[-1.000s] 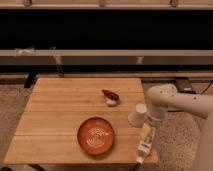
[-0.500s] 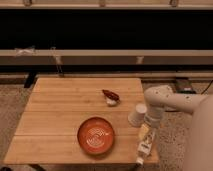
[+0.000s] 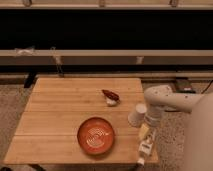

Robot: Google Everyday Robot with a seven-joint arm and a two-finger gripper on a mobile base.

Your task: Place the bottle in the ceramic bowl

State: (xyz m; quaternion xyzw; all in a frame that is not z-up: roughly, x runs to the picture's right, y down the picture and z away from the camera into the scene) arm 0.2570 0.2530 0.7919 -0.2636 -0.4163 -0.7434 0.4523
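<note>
The bottle (image 3: 144, 142), slim, white and pale yellow, lies on its side at the table's front right corner with its cap toward the front edge. My gripper (image 3: 151, 121) reaches in from the right on a white arm and sits directly over the bottle's far end. The ceramic bowl (image 3: 96, 135), orange-red with pale swirl lines, rests to the left of the bottle near the front of the wooden table (image 3: 60, 115). Nothing lies in the bowl.
A short white cup (image 3: 137, 115) stands just left of the gripper, close to the bottle's far end. A small dark-red-and-white object (image 3: 111, 97) lies further back. Behind the table runs a low ledge under a dark wall.
The arm has shifted slightly left and the gripper has come down onto the bottle's far end. The bottle, bowl and cup have not moved.
</note>
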